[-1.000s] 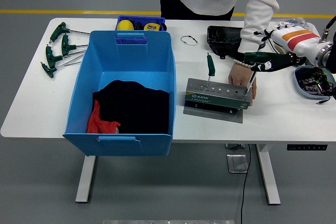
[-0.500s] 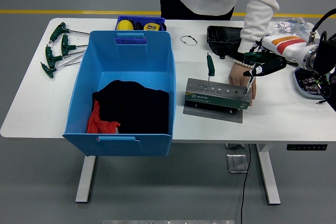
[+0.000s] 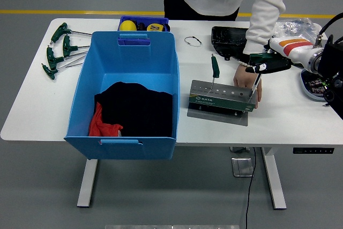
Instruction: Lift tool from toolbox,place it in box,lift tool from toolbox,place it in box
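Observation:
A green-and-grey tool stand [image 3: 221, 98] sits on the table right of the big blue box [image 3: 126, 94]. One green-handled screwdriver [image 3: 214, 71] stands upright in the stand's left end. My right hand [image 3: 269, 63] is shut on a second green-handled screwdriver [image 3: 255, 81], whose tip is at the stand's right end. A person's hand [image 3: 246, 80] presses on the stand's right end, right beside that screwdriver. The blue box holds black and red cloth [image 3: 131, 110]. My left arm is out of view.
Several green T-handle keys [image 3: 60, 49] lie at the table's far left. A small blue bin [image 3: 143, 24] with yellow items stands behind the box. A black tray [image 3: 227, 39] and a grey dish of parts [image 3: 317, 82] are at the right. The person stands at the far side.
My right hand has stayed almost in place at the screwdriver. The person's hand stays on the stand.

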`<state>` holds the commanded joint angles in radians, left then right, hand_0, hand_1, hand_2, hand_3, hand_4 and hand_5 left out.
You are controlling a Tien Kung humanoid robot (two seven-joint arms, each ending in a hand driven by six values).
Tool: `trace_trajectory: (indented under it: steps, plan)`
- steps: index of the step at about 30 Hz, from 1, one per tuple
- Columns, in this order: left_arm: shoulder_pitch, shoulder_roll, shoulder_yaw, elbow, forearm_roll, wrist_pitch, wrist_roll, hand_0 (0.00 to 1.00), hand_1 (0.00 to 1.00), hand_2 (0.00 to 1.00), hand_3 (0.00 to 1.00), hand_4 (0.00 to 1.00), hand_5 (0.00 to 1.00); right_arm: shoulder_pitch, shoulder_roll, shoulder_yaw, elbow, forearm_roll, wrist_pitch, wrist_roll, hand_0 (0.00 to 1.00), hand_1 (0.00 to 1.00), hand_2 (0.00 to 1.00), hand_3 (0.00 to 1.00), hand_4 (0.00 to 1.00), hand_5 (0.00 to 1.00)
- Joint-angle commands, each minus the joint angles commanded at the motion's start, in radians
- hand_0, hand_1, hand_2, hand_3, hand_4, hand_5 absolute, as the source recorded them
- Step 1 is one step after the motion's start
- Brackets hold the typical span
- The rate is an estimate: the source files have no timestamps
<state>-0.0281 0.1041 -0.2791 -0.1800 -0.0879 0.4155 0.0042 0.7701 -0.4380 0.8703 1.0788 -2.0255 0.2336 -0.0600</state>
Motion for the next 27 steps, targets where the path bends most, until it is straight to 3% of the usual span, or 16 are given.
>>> trace_trajectory:
  steps: [10, 11, 15, 16, 17, 21, 22, 23, 27]
  plan:
    - [0.0, 0.001, -0.01, 0.0, 0.012, 0.0, 0.0, 0.515, 0.523, 0.545, 0.699, 0.726, 0.67, -0.006, -0.001, -0.011, 0.002, -0.004, -0.013, -0.01, 0.372, 0.328, 0.3, 0.346, 0.998, 0.998]
    - [0.0, 0.001, -0.01, 0.0, 0.011, 0.0, 0.0, 0.513, 0.522, 0.543, 0.697, 0.726, 0.672, -0.006, 0.0, -0.012, 0.001, -0.006, -0.015, -0.01, 0.325, 0.272, 0.249, 0.272, 0.998, 0.998]
    - [0.0, 0.001, -0.004, 0.0, 0.004, 0.0, -0.002, 0.513, 0.522, 0.543, 0.697, 0.726, 0.672, -0.009, 0.004, -0.016, -0.007, -0.018, -0.025, -0.014, 0.325, 0.272, 0.249, 0.272, 0.998, 0.998]
    - [0.0, 0.001, -0.005, 0.0, 0.005, 0.0, -0.002, 0.513, 0.522, 0.543, 0.697, 0.726, 0.672, -0.008, 0.006, -0.018, -0.009, -0.022, -0.031, -0.015, 0.325, 0.272, 0.249, 0.272, 0.998, 0.998]
    - [-0.001, 0.0, -0.006, 0.0, 0.007, 0.0, -0.001, 0.513, 0.521, 0.542, 0.698, 0.726, 0.671, -0.008, 0.008, -0.021, -0.011, -0.027, -0.044, -0.013, 0.276, 0.205, 0.205, 0.223, 0.998, 0.998]
    - [-0.002, 0.001, -0.002, 0.0, 0.004, 0.0, -0.001, 0.513, 0.521, 0.542, 0.698, 0.726, 0.671, -0.006, 0.01, -0.027, -0.013, -0.044, -0.095, -0.003, 0.276, 0.205, 0.205, 0.223, 0.998, 0.998]
    - [-0.002, 0.001, -0.002, 0.0, 0.005, 0.0, -0.001, 0.513, 0.521, 0.542, 0.698, 0.726, 0.671, -0.006, 0.01, -0.028, -0.015, -0.045, -0.1, -0.001, 0.276, 0.205, 0.205, 0.223, 0.998, 0.998]
    - [-0.003, 0.002, -0.001, 0.0, 0.003, 0.0, -0.002, 0.513, 0.52, 0.541, 0.698, 0.725, 0.67, -0.005, 0.009, -0.03, -0.016, -0.044, -0.101, 0.0, 0.227, 0.132, 0.146, 0.175, 0.998, 0.998]
    - [-0.002, 0.001, -0.008, 0.0, 0.005, 0.001, -0.002, 0.513, 0.52, 0.541, 0.698, 0.725, 0.67, -0.006, 0.007, -0.037, -0.017, -0.042, -0.099, -0.003, 0.227, 0.132, 0.146, 0.175, 0.998, 0.998]
